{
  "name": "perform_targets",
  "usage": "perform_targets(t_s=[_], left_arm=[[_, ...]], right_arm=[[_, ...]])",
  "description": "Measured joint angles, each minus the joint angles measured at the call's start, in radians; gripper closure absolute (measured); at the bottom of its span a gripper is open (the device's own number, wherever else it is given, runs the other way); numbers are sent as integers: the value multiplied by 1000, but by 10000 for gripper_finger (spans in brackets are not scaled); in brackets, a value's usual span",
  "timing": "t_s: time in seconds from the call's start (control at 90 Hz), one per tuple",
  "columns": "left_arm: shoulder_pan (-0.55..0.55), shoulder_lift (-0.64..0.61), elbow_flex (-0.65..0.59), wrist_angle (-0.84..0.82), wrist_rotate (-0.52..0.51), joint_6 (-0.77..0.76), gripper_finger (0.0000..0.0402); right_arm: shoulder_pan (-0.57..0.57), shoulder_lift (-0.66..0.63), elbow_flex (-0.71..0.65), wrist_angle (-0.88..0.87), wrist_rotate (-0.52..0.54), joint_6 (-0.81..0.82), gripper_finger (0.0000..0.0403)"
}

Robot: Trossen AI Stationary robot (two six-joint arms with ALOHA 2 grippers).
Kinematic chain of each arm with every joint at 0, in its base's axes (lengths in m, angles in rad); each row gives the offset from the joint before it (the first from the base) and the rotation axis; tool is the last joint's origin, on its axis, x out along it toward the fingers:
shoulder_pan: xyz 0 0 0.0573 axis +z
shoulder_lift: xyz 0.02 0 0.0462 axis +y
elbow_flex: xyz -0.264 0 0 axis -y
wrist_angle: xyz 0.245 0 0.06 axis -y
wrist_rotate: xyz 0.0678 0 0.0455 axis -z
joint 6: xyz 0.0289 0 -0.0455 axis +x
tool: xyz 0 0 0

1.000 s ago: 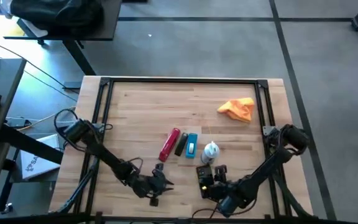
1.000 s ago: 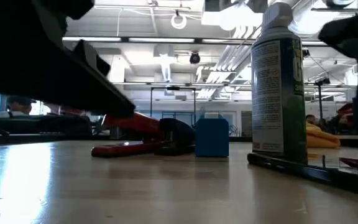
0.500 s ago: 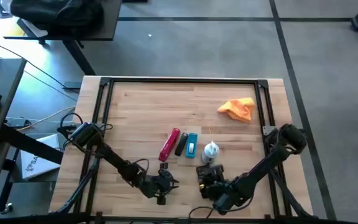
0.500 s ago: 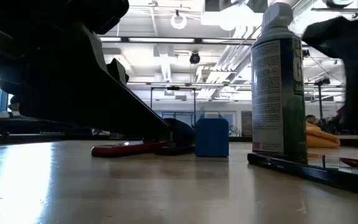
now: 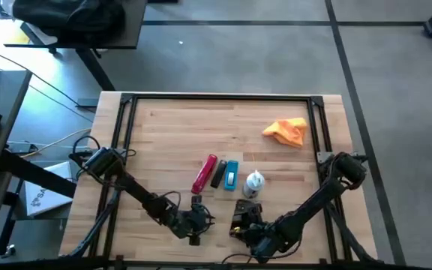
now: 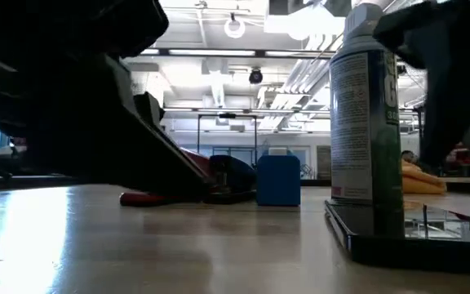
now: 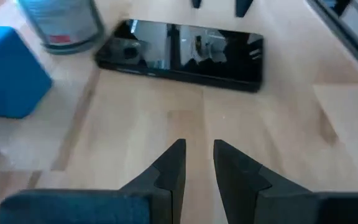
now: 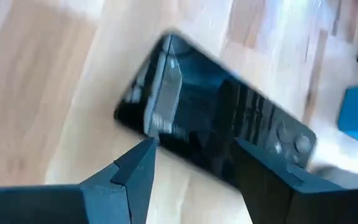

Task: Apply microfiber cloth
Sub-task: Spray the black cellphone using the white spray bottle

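The microfiber cloth (image 5: 285, 131) lies crumpled and orange at the far right of the table, with no gripper near it; in the low view it (image 6: 423, 179) shows behind the spray can. A black phone (image 8: 210, 118) lies flat near the front edge. My right gripper (image 8: 194, 165) is open, and its two fingers stand at one long side of the phone. My left gripper (image 7: 198, 163) hovers over bare wood to the phone's left, its fingers a narrow gap apart with nothing between them. My right gripper's open fingers come slanting down at the phone's long edge (image 8: 157, 134), one fingertip (image 8: 143, 152) beside a corner, the other (image 8: 260, 165) farther along. Whether they touch the phone I cannot tell. The phone lies flat on the table.
A white-grey spray can (image 5: 254, 182) stands just beyond the phone. A blue block (image 5: 232, 174), a black piece (image 5: 218, 174) and a red bar (image 5: 205, 174) lie side by side left of it. A black frame (image 5: 223, 97) runs round the table.
My left gripper has gone toward the table's right edge, closer to the phone. My right gripper has gone toward the left edge, over the phone. In the low view the phone now shows larger and closer, having slid toward the near edge.
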Motion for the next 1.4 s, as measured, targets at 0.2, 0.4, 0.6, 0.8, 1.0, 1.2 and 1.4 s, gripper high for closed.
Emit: perform_targets(t_s=[0.2, 0.4, 0.6, 0.8, 1.0, 1.2, 1.4], left_arm=[[44, 78, 13, 89, 73, 5, 337], [41, 126, 76, 88, 72, 36, 337], [42, 129, 92, 76, 89, 56, 337], [45, 129, 92, 70, 93, 51, 337], [45, 129, 92, 69, 93, 50, 337], [42, 129, 91, 71, 112, 51, 337], [40, 128, 90, 72, 144, 52, 337]], right_arm=[[18, 0, -33, -134, 14, -8, 222], [1, 14, -44, 1, 71, -180, 222], [-12, 60, -42, 100, 67, -352, 222], [-12, 69, -36, 182, 142, -473, 222], [-16, 74, -23, 245, 197, -569, 222], [-17, 73, -22, 265, 235, -606, 222], [-12, 73, -22, 255, 268, -628, 222]])
